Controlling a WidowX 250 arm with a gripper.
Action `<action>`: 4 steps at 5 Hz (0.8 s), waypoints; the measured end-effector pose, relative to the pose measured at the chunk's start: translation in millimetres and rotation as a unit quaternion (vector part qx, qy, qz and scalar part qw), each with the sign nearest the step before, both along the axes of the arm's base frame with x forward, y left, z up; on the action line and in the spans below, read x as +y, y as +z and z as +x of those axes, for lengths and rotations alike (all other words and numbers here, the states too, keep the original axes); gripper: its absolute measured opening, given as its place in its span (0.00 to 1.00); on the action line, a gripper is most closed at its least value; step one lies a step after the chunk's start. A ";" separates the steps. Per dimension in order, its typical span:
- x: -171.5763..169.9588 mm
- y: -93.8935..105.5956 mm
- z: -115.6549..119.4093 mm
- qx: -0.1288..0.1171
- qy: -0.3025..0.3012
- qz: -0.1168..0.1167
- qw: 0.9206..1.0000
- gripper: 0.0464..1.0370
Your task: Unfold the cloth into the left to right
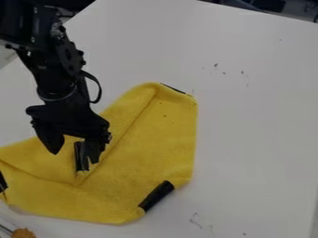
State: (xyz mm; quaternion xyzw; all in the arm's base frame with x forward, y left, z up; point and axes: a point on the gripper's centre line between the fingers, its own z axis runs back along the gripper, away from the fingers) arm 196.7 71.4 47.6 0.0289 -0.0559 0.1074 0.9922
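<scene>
Camera view has the black tool (74, 158) over the yellow cloth (155, 144), its 2 fingers spread apart.

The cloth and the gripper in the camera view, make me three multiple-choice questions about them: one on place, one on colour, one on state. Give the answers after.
1. As the camera sees it, which part of the cloth is the gripper over?
A. The right part
B. The left part
C. None, it is off to the right of the cloth

2. What colour is the cloth?
A. Yellow
B. Blue
C. Green

3. How do the gripper's fingers stand?
A. Pressed together
B. Shut on the cloth's right edge
C. Apart

Answers:
1: B, the gripper hangs over the cloth's left part, well away from its right edge.
2: A, the fabric is yellow, with black pieces at its edges.
3: C, a gap shows between the two fingertips.
</scene>
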 end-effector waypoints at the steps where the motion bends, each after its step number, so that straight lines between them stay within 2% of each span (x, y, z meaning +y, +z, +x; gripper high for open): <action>1: -1.0 -4.4 -1.4 0.007 0.000 -0.004 1.000 0.97; 3: 0.6 -29.2 5.6 0.015 -0.001 -0.025 1.000 0.97; 4: 2.3 -33.2 7.5 0.015 -0.003 -0.030 0.999 0.97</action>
